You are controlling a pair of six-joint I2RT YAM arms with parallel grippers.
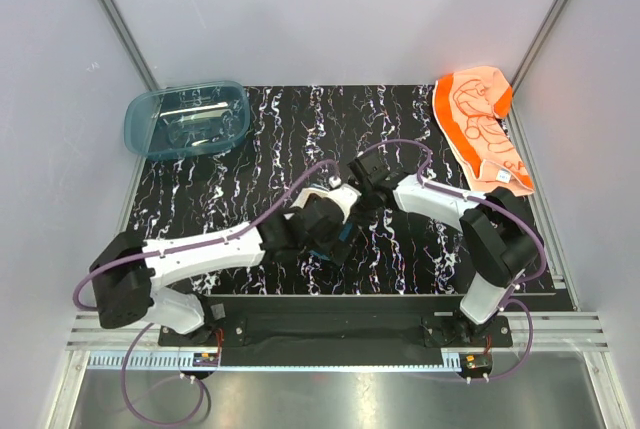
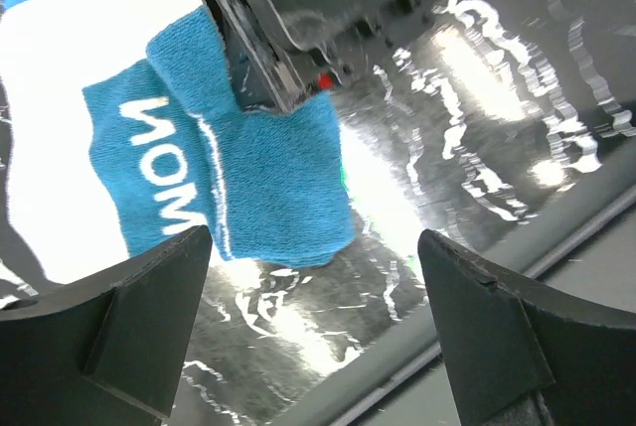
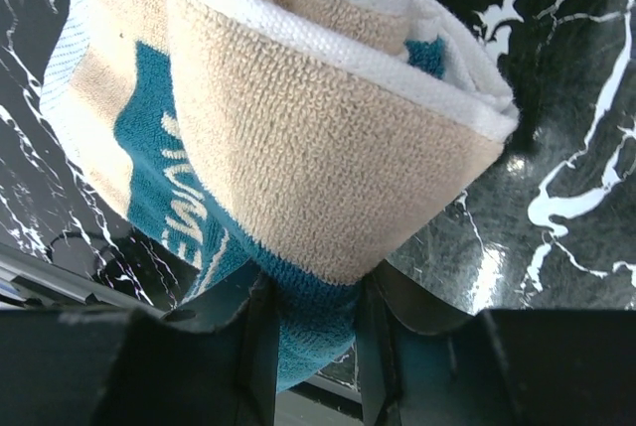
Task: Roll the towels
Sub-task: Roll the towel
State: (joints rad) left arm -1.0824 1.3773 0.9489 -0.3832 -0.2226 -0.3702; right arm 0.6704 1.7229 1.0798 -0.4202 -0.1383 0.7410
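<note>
Teal towel (image 3: 298, 168), part-rolled at the middle of the table (image 1: 250, 149), is pinched by its edge in the narrow-set right jaws, the left jaws wide open and empty just beside it; orange towel (image 1: 480, 124) lies far right.

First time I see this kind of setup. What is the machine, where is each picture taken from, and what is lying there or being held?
These are two robot arms bolted at the near edge of a black marbled table. The wide picture looks down from above and behind them; the other two come from a camera on each wrist, showing that arm's own fingers. The right end effector is shut on a teal towel curled into a loose roll. The left end effector stands open just short of that towel, holding nothing. An orange towel lies unrolled at the far right corner, and a translucent blue tub sits at the far left.
</note>
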